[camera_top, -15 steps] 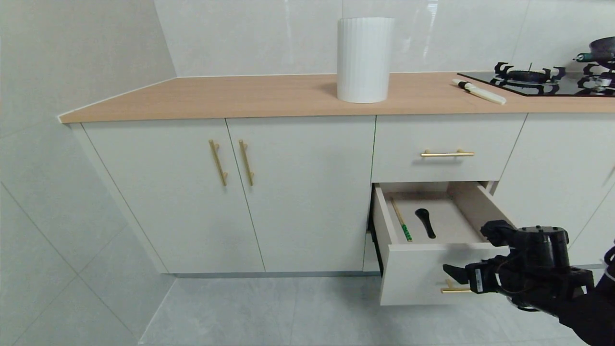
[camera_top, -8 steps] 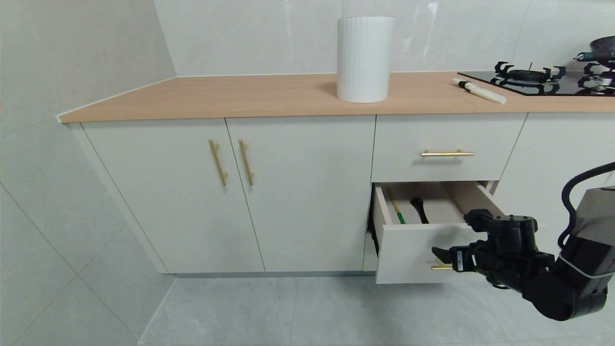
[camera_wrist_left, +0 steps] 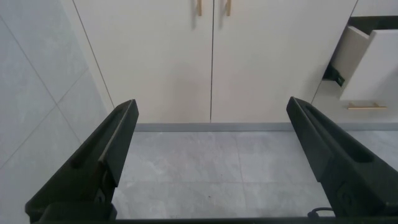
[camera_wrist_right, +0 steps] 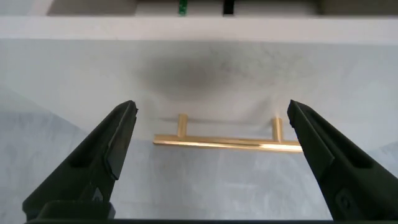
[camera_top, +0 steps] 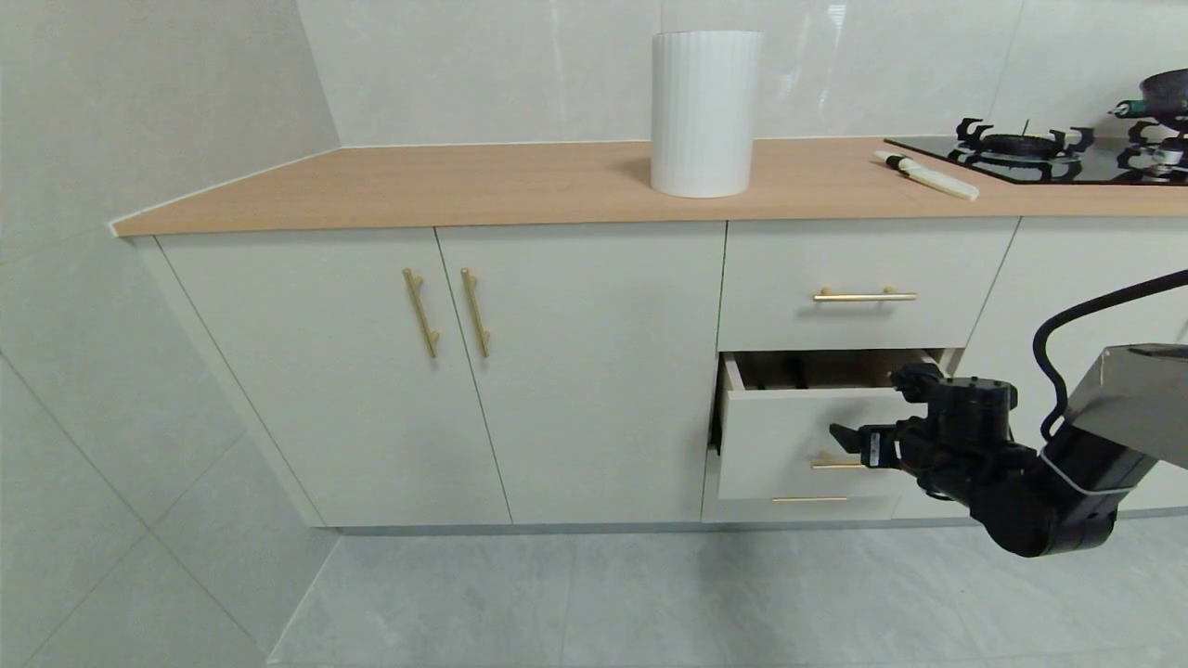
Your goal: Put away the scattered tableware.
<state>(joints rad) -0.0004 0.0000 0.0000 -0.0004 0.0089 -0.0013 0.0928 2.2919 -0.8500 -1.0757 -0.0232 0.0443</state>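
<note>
One second on, the drawer (camera_top: 807, 436) is pushed partly shut over the chopsticks (camera_wrist_right: 183, 7) and spoon (camera_wrist_right: 228, 6). The right gripper (camera_wrist_right: 210, 111) sits low before its handle (camera_wrist_right: 227, 144), fingers spread; the left gripper (camera_wrist_left: 211, 130) is spread too.

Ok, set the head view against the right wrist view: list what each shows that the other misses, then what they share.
Head view alone: the white canister on the counter, the stove, the double cabinet doors. Right wrist view alone: a green tip and a black tip behind the upper edge of the drawer. Both: the part-open drawer's front, its gold handle, and the right gripper, open, facing that handle.
</note>
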